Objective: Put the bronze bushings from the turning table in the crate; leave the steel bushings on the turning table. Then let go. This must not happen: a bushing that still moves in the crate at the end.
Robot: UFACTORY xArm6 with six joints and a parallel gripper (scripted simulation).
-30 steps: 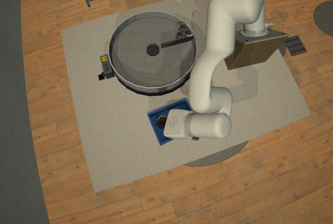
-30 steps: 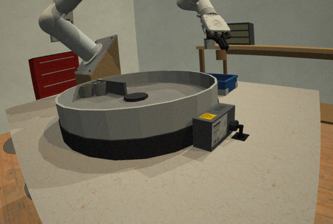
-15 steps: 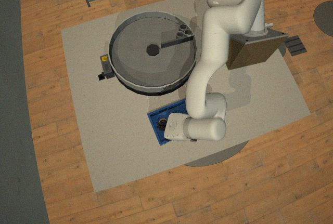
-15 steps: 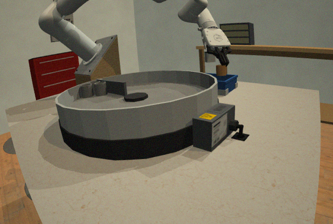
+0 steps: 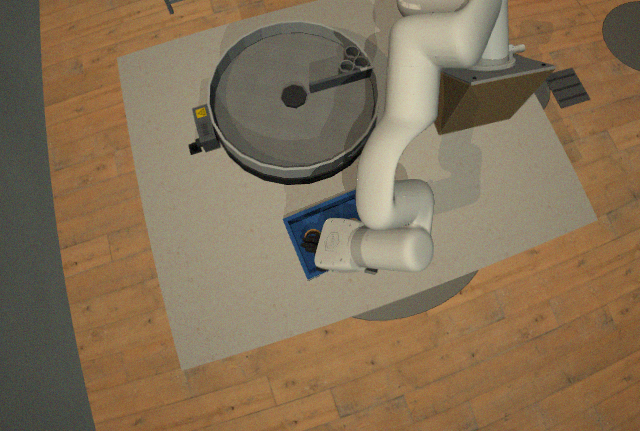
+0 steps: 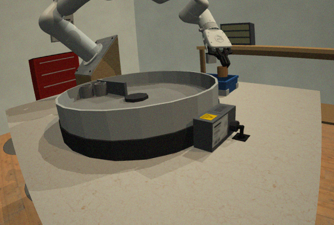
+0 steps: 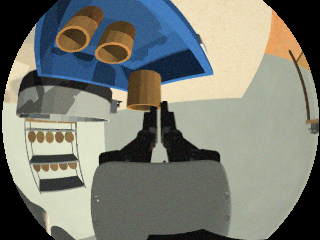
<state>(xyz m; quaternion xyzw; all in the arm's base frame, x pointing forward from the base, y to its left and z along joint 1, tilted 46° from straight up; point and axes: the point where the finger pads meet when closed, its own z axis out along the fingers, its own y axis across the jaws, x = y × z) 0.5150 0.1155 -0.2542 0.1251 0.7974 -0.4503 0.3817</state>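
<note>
Overhead, the arm arches from its base and points the gripper point(image 6: 224, 60) down over the blue crate point(image 6: 229, 81), fingers clamped on a bronze bushing point(image 6: 222, 71) while two more point(image 7: 96, 35) lie inside.

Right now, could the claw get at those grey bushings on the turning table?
Probably not yet. The claw is shut on a bronze bushing over the blue crate, far from the steel bushings. Once emptied, the open-topped turning table seems to leave the way free.
</note>
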